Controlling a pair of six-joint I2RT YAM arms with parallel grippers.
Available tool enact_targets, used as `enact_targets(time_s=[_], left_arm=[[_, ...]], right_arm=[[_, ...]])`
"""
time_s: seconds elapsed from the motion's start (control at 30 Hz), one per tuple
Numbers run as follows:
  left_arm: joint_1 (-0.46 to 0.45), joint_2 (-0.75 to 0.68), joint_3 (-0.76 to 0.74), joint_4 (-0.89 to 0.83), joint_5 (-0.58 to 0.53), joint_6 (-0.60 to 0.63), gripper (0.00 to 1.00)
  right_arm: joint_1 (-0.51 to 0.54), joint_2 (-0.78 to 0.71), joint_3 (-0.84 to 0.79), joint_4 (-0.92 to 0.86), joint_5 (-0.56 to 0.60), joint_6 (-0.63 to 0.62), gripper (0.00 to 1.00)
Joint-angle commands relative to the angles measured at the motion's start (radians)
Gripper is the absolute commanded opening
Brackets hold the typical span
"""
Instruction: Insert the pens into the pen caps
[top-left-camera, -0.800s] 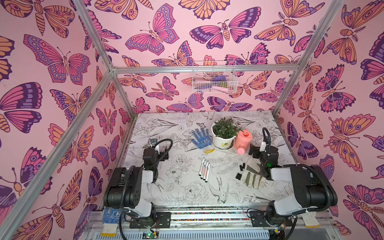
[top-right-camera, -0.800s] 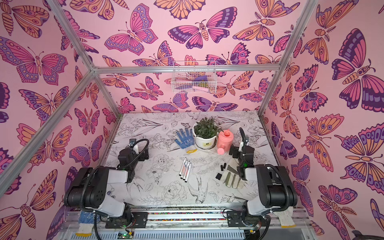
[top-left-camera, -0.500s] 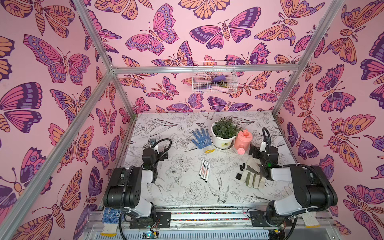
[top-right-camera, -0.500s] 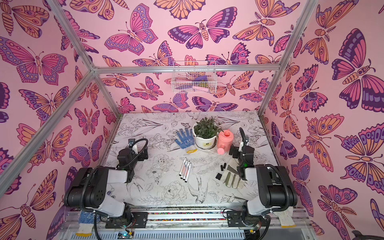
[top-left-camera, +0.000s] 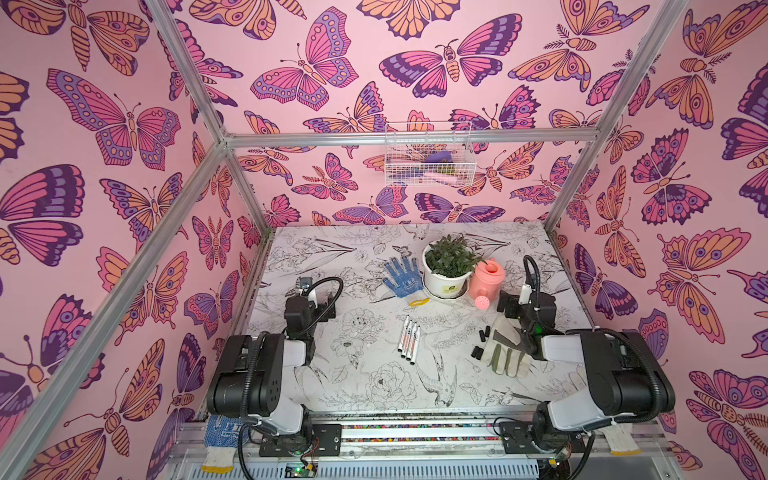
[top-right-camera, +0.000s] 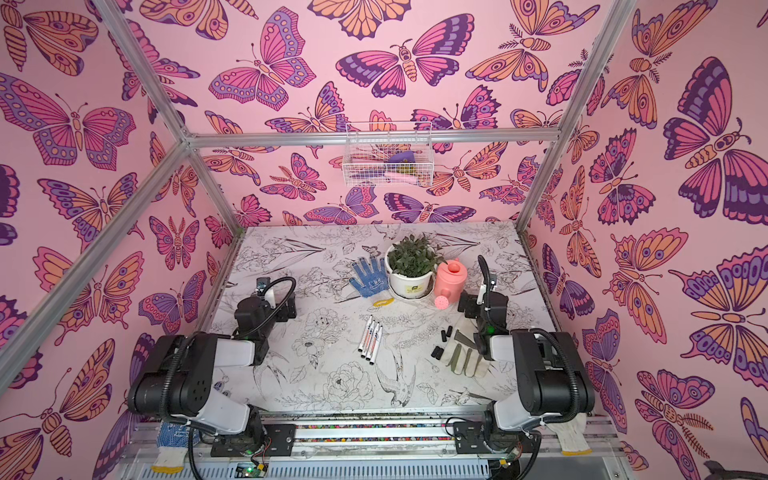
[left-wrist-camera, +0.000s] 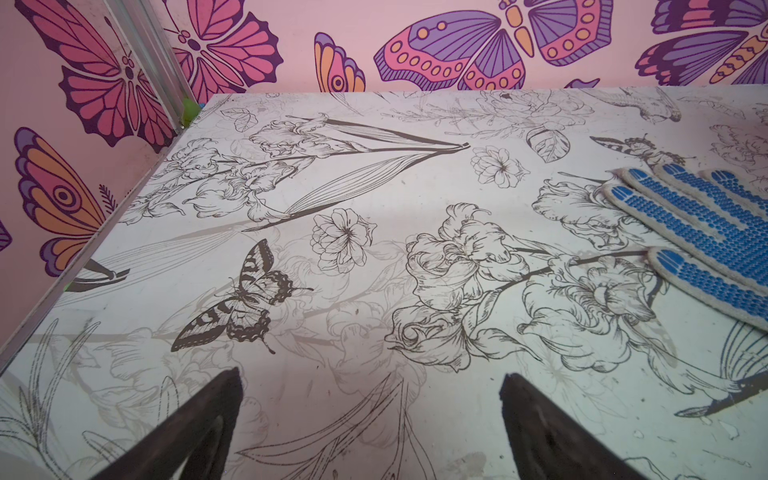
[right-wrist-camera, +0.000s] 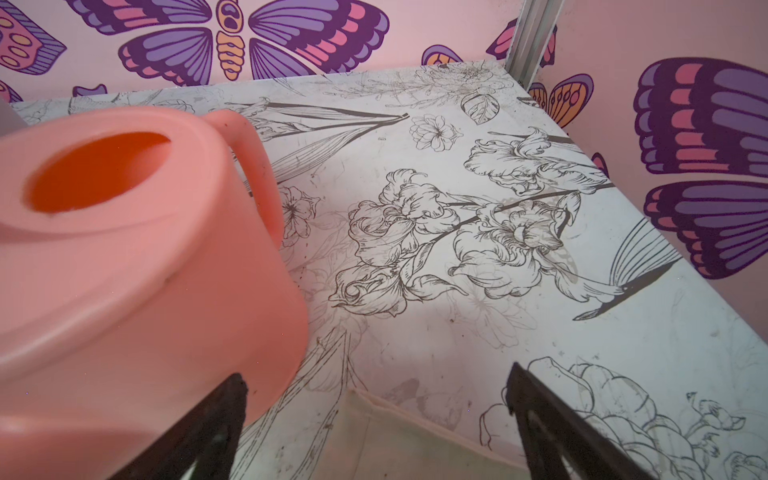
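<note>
Four slim white marker pens laid together on the tabletop, stubby black plastic pen caps scattered to their right, left hand and right hand released.

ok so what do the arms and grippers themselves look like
The left arm and right arm match: bulky black joint housings, white link shells, a ribbed black cable looping over each wrist. The left gripper and right gripper have dark, flat, tapering fingers. A small green light glows near the right wrist.
</note>
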Motion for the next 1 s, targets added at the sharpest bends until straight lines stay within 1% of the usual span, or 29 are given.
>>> enact_targets(time_s=[0.0, 0.37, 0.6, 0.63, 0.67, 0.7, 0.73, 0.77, 0.8, 0.83, 0.87, 0.9, 0.93, 0.97], left_arm=[[0.006, 0.002, 0.010, 0.004, 0.015, -0.005, 0.99], [0.006, 0.001, 0.009, 0.007, 0.013, -0.005, 0.99], [0.006, -0.002, 0.017, -0.003, 0.019, -0.001, 0.99], [0.004, -0.024, 0.041, -0.055, 0.034, 0.008, 0.99], [0.000, -0.070, 0.080, -0.179, 0.038, 0.018, 0.99], [-0.008, -0.107, 0.167, -0.347, 0.022, 0.018, 0.99], [-0.015, -0.142, 0.245, -0.513, -0.032, -0.020, 0.99], [-0.017, -0.158, 0.312, -0.628, -0.088, -0.074, 0.99], [-0.025, -0.176, 0.343, -0.674, -0.123, -0.096, 0.99], [-0.050, -0.196, 0.348, -0.680, -0.177, -0.113, 0.99], [-0.088, -0.215, 0.337, -0.671, -0.260, -0.133, 0.99], [-0.127, -0.229, 0.326, -0.669, -0.338, -0.161, 0.99], [-0.157, -0.238, 0.319, -0.680, -0.367, -0.185, 0.99], [-0.198, -0.247, 0.315, -0.716, -0.370, -0.209, 0.99]], right_arm=[[0.003, -0.014, 0.024, 0.000, -0.004, -0.003, 0.99], [-0.001, -0.015, 0.025, -0.004, -0.009, -0.001, 0.99], [-0.006, -0.018, 0.023, -0.005, -0.038, -0.005, 1.00], [-0.007, -0.020, 0.021, 0.002, -0.044, -0.007, 0.95], [-0.007, -0.026, 0.021, 0.032, -0.058, -0.010, 0.91], [-0.006, -0.066, 0.037, -0.025, -0.076, -0.022, 0.88], [-0.004, -0.125, 0.077, -0.153, -0.064, -0.024, 0.82], [0.000, -0.187, 0.128, -0.290, -0.018, -0.001, 0.80], [-0.001, -0.234, 0.174, -0.423, 0.016, 0.054, 0.78], [0.001, -0.270, 0.204, -0.476, 0.059, 0.106, 0.76], [0.003, -0.305, 0.220, -0.517, 0.065, 0.149, 0.72], [0.006, -0.339, 0.218, -0.527, 0.102, 0.195, 0.64], [0.014, -0.370, 0.207, -0.542, 0.154, 0.248, 0.63], [0.013, -0.414, 0.200, -0.570, 0.181, 0.290, 0.64]])
